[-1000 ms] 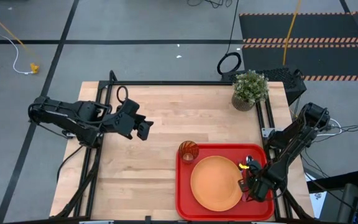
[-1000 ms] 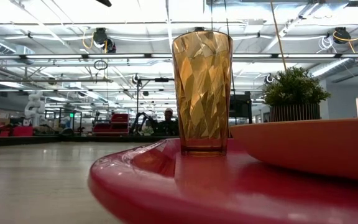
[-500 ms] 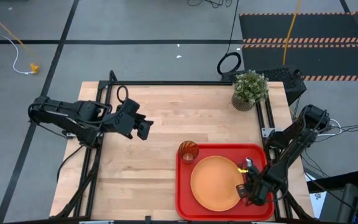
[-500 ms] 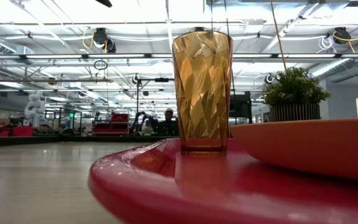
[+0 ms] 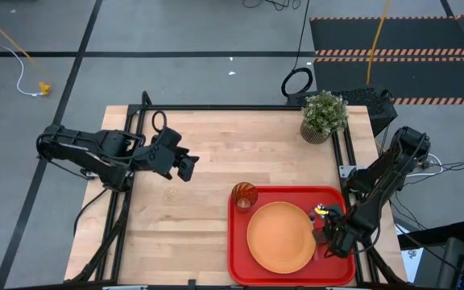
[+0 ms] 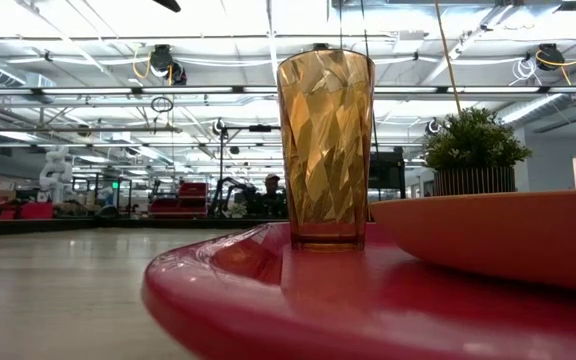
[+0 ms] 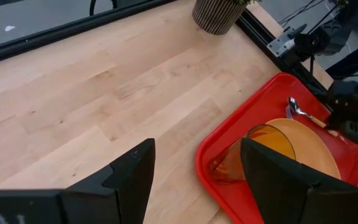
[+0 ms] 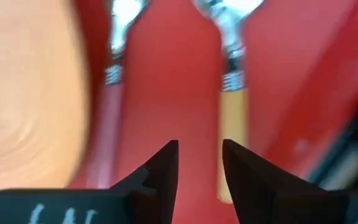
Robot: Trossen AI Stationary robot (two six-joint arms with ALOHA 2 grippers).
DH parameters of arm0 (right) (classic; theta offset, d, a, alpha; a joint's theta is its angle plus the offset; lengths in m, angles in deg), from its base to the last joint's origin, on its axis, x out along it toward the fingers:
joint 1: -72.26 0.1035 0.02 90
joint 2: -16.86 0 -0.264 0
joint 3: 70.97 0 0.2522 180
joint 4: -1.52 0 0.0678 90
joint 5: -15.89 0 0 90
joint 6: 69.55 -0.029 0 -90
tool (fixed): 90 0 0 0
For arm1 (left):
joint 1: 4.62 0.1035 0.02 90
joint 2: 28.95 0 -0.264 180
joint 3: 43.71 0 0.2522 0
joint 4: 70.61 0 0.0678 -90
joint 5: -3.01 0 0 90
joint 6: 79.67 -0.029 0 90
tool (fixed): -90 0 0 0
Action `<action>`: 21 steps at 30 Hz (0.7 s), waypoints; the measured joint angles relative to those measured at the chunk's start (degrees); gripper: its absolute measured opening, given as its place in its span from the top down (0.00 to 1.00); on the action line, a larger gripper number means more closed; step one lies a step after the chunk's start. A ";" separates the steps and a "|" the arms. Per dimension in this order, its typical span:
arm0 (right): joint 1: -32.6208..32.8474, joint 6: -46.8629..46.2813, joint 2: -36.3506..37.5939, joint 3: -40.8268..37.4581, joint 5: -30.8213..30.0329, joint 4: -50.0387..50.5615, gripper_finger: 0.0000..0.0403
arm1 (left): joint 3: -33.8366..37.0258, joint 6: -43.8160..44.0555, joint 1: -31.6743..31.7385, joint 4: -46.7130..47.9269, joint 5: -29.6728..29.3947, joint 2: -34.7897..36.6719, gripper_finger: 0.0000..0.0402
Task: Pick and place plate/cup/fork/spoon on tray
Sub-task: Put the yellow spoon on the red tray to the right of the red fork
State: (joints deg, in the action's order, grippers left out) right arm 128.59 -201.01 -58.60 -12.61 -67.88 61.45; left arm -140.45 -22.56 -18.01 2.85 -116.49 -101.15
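The red tray (image 5: 240, 258) lies at the table's near right. The orange plate (image 5: 279, 236) rests flat in it, and the amber cup (image 5: 243, 195) stands upright at its far left corner. The fork (image 8: 107, 118), with a pink-red handle, and the spoon (image 8: 232, 115), with an orange handle, lie side by side on the tray floor to the right of the plate. My right gripper (image 8: 199, 163) hovers low over their handle ends, slightly open, with only tray floor between its fingers. My left gripper (image 5: 186, 167) is open and empty above the table's left half.
A potted green plant (image 5: 324, 117) stands at the table's far right corner. Bare wood (image 5: 208, 153) lies between the left gripper and the tray. In the low view the cup (image 6: 325, 150) and the plate rim (image 6: 498, 235) stand behind the tray's rim (image 6: 268, 290).
My right gripper has shifted a little toward the table's far right over the tray's right part. The fork, spoon, plate and cup have stayed where they were.
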 joint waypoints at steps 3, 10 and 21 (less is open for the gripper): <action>0.06 0.32 1.09 0.00 -0.03 3.82 0.71 | 0.00 -0.06 0.00 0.00 0.48 0.00 0.41; 0.68 4.08 -0.45 -0.02 -0.37 3.83 0.71 | 0.00 0.21 -0.02 -0.02 1.06 0.00 0.41; 3.11 1.12 -2.98 -3.27 0.91 -5.40 0.71 | 0.00 -0.28 -0.02 -0.04 1.06 0.00 0.41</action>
State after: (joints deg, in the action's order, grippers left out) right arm 131.70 -199.89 -61.58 -15.88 -66.97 56.05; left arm -140.45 -22.84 -18.03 2.81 -115.43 -101.15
